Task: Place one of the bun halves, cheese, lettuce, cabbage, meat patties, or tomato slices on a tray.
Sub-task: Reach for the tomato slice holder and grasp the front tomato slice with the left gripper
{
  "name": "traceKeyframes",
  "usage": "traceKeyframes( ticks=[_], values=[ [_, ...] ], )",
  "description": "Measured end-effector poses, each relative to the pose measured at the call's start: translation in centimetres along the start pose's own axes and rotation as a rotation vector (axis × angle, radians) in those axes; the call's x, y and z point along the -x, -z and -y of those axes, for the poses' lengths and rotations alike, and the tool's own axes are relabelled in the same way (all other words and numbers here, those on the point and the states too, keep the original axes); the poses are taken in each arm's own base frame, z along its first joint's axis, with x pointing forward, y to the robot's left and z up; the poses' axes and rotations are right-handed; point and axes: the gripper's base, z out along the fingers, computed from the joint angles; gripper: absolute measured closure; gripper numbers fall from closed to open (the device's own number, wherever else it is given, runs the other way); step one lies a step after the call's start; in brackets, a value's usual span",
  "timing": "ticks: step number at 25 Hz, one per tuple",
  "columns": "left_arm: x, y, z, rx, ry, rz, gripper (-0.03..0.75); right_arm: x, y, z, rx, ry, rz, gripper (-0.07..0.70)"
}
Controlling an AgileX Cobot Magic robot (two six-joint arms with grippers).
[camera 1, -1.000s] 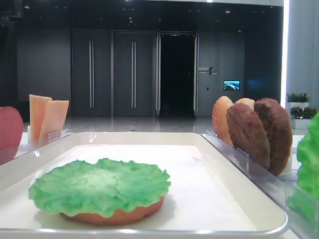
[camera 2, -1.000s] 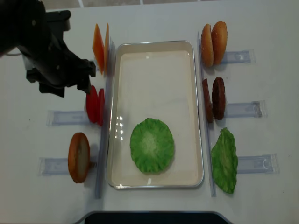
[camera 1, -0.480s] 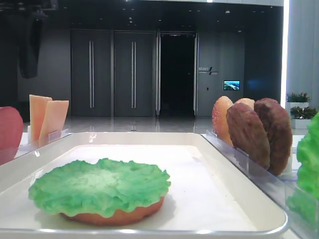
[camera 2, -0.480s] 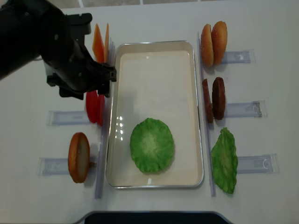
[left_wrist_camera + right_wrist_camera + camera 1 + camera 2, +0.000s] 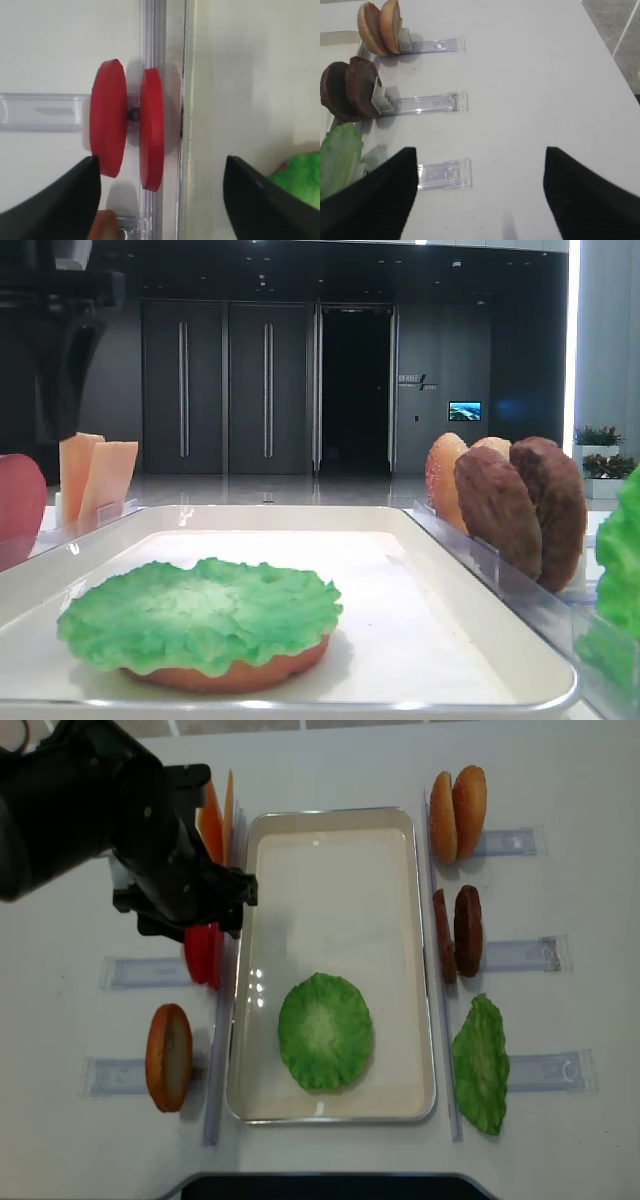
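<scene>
Tomato slices [image 5: 127, 132]: two red discs standing on edge in a clear rack [image 5: 40, 112], just left of the tray [image 5: 330, 840]. Left gripper [image 5: 160, 197] hangs right over them, jaws spread wide, nothing held; both slices sit betw the fingers [image 5: 55, 200], no contact visible. Lettuce [image 5: 325, 1032] lies on a bun half inside the tray. Right gripper [image 5: 480, 192] spread wide too, over bare table [image 5: 530, 75], well apart.

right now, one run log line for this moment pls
left gripper: open, above tomato slices in rack | right gripper: open, idle | tray: lettuce on bun half | next: likely tomato
</scene>
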Motion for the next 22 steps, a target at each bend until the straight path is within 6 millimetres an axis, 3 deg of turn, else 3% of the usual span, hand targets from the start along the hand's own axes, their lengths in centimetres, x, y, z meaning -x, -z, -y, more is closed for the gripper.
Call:
traceKeyframes(
  ticks=[22],
  values=[
    [0.8, -3.1, 1.3, -0.012, -0.015, -0.019, 0.137, 0.0, 0.0, 0.0, 0.000, 0.000, 0.000, 0.104]
  ],
)
